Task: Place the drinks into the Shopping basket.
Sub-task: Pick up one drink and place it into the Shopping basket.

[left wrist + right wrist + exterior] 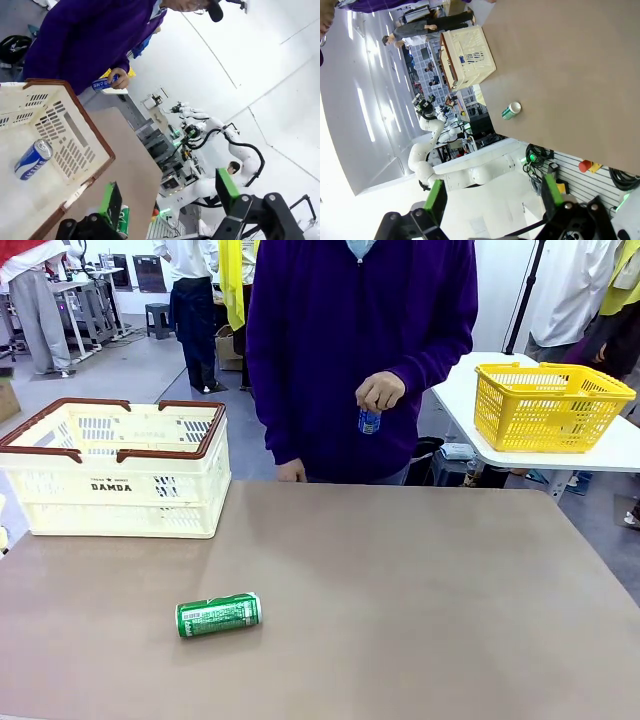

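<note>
Sideways lies the green can [218, 615] — white lettering.

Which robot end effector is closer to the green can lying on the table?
Left. The left end effector hovers near the green can; the right end effector is much farther away across the table.

The right gripper [492, 194] hangs out past the table [570, 75], its green-padded fingers [437, 196] spread wide with nothing between them. On the brown top the green can [510, 110] lies on its side, close to the near edge. The cream Shopping basket [467, 57] stands well apart from it, at the far corner. Off the edge, the white left arm [427, 145] bends upward. A red button [585, 165] sits on the slotted panel below.
</note>
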Robot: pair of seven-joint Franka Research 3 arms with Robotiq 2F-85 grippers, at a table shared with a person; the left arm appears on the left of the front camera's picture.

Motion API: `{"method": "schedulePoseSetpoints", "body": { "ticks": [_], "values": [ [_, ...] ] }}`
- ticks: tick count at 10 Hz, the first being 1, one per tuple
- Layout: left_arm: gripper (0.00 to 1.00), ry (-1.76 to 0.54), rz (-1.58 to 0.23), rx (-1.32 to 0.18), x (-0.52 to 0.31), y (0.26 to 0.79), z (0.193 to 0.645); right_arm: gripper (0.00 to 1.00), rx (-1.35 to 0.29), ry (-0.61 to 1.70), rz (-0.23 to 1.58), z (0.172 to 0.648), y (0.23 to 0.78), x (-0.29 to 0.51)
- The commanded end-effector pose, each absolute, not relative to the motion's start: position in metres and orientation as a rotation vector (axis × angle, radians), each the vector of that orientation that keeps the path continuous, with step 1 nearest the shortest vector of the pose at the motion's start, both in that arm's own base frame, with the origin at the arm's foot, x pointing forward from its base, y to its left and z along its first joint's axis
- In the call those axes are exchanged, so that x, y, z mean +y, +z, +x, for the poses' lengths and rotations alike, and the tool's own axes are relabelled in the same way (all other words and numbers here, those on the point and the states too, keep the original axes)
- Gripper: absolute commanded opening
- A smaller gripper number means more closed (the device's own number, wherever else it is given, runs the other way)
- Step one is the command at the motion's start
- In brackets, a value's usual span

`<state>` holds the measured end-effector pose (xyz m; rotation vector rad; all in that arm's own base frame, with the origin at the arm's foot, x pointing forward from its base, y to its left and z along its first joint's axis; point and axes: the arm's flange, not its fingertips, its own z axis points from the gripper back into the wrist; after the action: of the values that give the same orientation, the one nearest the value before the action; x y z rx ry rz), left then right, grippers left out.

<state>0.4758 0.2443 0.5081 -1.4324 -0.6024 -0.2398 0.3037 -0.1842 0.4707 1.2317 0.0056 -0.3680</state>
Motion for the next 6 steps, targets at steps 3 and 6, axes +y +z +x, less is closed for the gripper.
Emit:
{"method": "schedulePoseSetpoints", "body": {
  "ticks": [3,6],
  "values": [
    [1.00,-0.224,-1.331,-0.655,0.2137,0.5372,0.4709,1.00,0.015,-0.377,1.233,0.3033,0.4760,-0.1847],
    [1.00,-0.224,-1.331,-0.655,0.2137,0.5372,0.4709,1.00,0.015,-0.377,1.233,0.3033,0.4760,-0.1847]
  ]
}}
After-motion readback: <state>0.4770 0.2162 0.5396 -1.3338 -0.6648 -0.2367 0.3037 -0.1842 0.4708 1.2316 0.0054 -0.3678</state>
